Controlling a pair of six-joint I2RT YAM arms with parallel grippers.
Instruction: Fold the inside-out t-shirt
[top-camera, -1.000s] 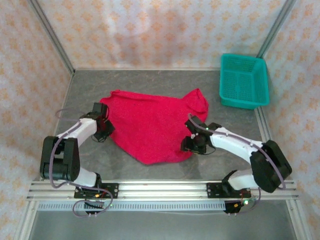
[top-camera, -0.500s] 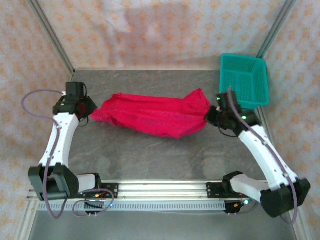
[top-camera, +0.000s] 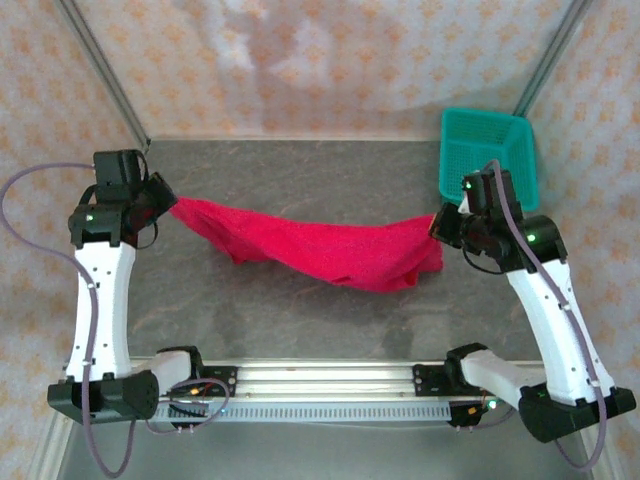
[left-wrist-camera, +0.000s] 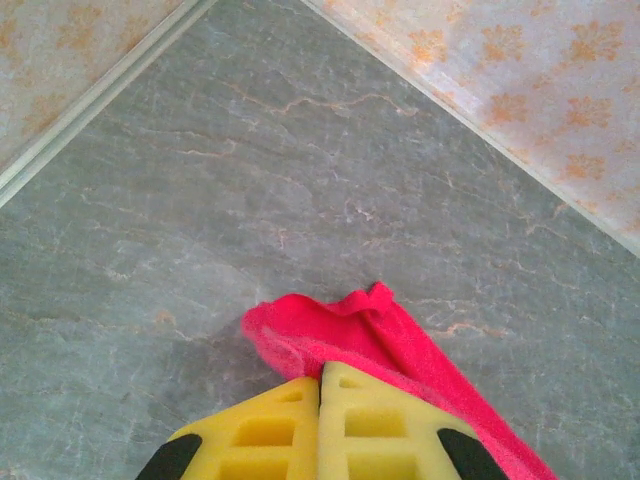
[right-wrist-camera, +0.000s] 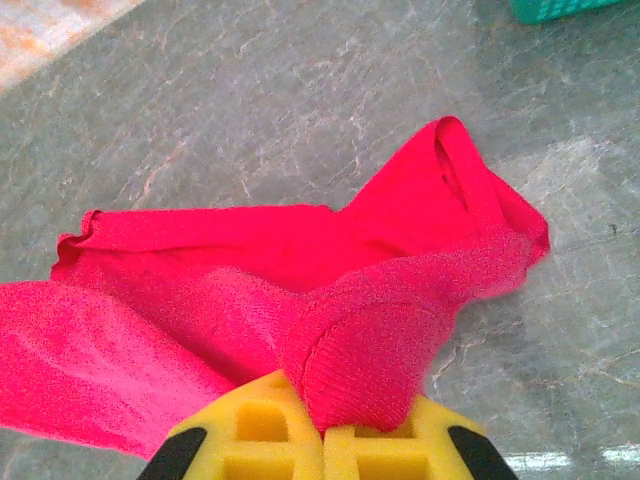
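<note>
Grey stone-patterned tabletop (top-camera: 300, 330) lies inside pale cloth walls (top-camera: 330, 70) printed with orange flowers, with metal posts (top-camera: 100, 70) at the far corners.

The left arm (top-camera: 100, 290) rises from its base along the left edge, and its wrist bends inward near the far-left corner. The left gripper (top-camera: 165, 203) is clenched on one end of the inside-out t-shirt (top-camera: 320, 250). From the left wrist, its yellow fingers (left-wrist-camera: 270, 430) press together, with a small fold of red cloth poking out past their tips above the table.

The right arm (top-camera: 555, 320) leans up from its base along the right edge. The right gripper (top-camera: 440, 225) is clamped on the other end of the shirt, and from the right wrist the cloth bunches over the closed yellow fingers (right-wrist-camera: 260, 440).

Between them the crimson shirt hangs as a sagging, twisted band across the middle of the table, lowest toward the right. Whether its belly touches the surface I cannot tell.

Bare tabletop stretches from the shirt to the aluminium rail (top-camera: 320, 378) at the near edge, and another open strip runs behind it to the back wall. The left wrist sits close to the left wall. The right wrist is just beside the teal mesh basket (top-camera: 495, 150) in the far-right corner.
</note>
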